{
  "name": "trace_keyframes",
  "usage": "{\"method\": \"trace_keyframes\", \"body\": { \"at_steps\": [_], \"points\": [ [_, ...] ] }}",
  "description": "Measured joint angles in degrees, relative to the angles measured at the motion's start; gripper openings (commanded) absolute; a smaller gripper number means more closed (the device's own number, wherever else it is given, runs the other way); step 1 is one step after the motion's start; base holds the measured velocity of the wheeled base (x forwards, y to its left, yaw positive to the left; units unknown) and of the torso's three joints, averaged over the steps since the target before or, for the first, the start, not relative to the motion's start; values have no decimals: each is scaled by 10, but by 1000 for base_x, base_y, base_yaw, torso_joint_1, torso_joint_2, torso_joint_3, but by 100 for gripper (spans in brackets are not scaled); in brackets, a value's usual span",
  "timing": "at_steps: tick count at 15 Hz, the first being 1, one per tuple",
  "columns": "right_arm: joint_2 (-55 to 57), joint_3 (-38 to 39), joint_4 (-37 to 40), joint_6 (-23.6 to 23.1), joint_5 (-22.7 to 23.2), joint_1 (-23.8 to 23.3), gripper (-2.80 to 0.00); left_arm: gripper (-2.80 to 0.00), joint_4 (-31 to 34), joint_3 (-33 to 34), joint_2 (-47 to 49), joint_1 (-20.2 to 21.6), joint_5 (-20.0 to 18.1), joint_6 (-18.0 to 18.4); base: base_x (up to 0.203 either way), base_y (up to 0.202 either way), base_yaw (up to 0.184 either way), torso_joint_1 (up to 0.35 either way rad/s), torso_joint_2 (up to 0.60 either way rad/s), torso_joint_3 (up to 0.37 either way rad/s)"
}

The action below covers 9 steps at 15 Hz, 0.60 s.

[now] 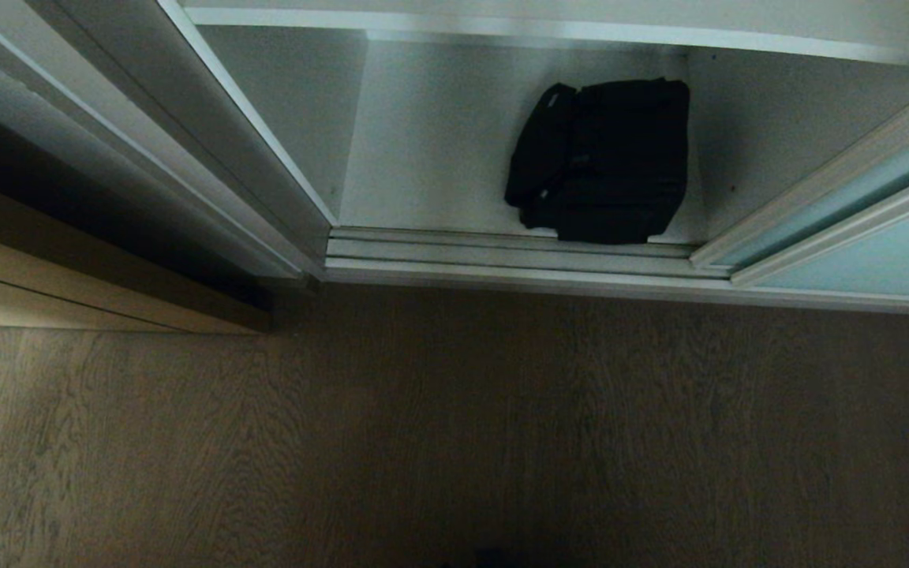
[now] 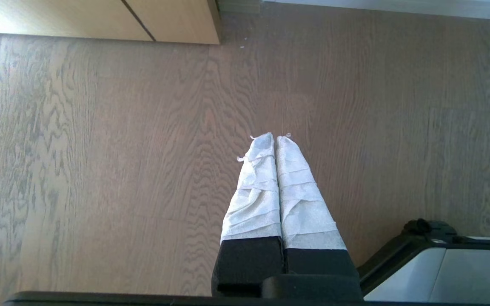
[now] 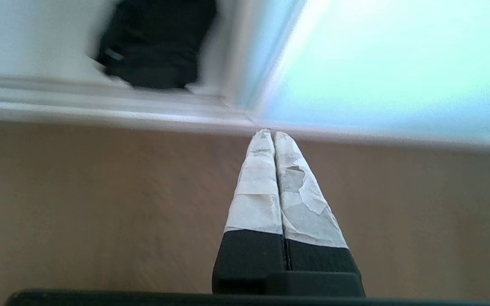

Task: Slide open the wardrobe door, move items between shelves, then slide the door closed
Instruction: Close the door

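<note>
A black fabric bag (image 1: 600,162) lies on the lowest white shelf (image 1: 423,158) of the open wardrobe, towards its right side. Another shelf's edge (image 1: 502,28) runs above it. The frosted turquoise sliding door (image 1: 880,252) stands at the right of the opening. Neither arm is in the head view. My right gripper (image 3: 272,134) is shut and empty, low over the floor, pointing at the door's bottom rail, with the door (image 3: 398,63) ahead and the bag (image 3: 155,42) off to one side. My left gripper (image 2: 275,137) hangs shut and empty over the wood floor.
Silver floor tracks (image 1: 518,256) run along the wardrobe's front. A tan wood cabinet (image 1: 68,292) stands to the left, also the cabinet (image 2: 92,19) in the left wrist view. Wood floor (image 1: 454,434) lies before the wardrobe. My own base (image 2: 440,263) shows beside the left gripper.
</note>
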Motion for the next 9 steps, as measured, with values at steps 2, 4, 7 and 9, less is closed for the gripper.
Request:
{"method": "trace_keyframes", "body": {
  "at_steps": [2, 4, 7, 9],
  "points": [
    [48, -49, 34, 0, -63, 1, -280, -280, 0, 0, 0, 0, 0, 0, 0, 0, 0, 0, 0, 0],
    [91, -90, 42, -1, -133, 1, -280, -280, 0, 0, 0, 0, 0, 0, 0, 0, 0, 0, 0, 0],
    [133, -146, 57, -3, -181, 1, -280, -280, 0, 0, 0, 0, 0, 0, 0, 0, 0, 0, 0, 0],
    [153, -186, 58, -4, -183, 1, -280, -280, 0, 0, 0, 0, 0, 0, 0, 0, 0, 0, 0, 0]
  ]
}}
